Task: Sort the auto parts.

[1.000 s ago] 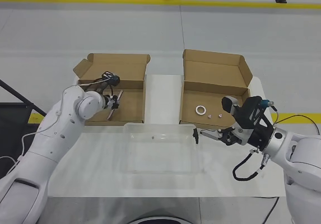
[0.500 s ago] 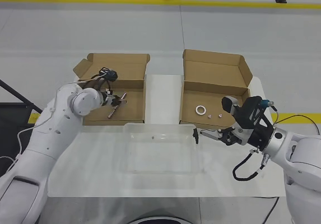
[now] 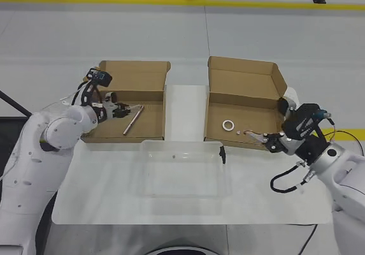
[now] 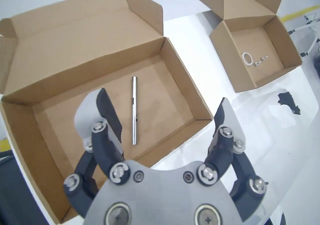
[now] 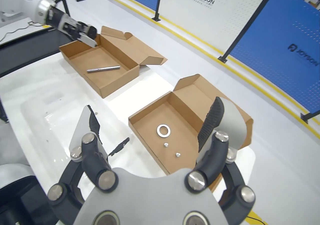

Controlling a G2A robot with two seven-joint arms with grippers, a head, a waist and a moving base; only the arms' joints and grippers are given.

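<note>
Steel rod lies in its box; left hand has drawn back.

left tool above left box, left side | rod lies slanted inside | right tool at right box front wall | ring inside | clear tray mid-bench, black part at its right edge

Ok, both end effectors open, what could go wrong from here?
The thin black flat part lies by the clear plastic tray's rim; a pinch there may slip or shove the tray. The right end effector hovers by the front wall of the brown cardboard box holding the white ring and could knock it.
</note>
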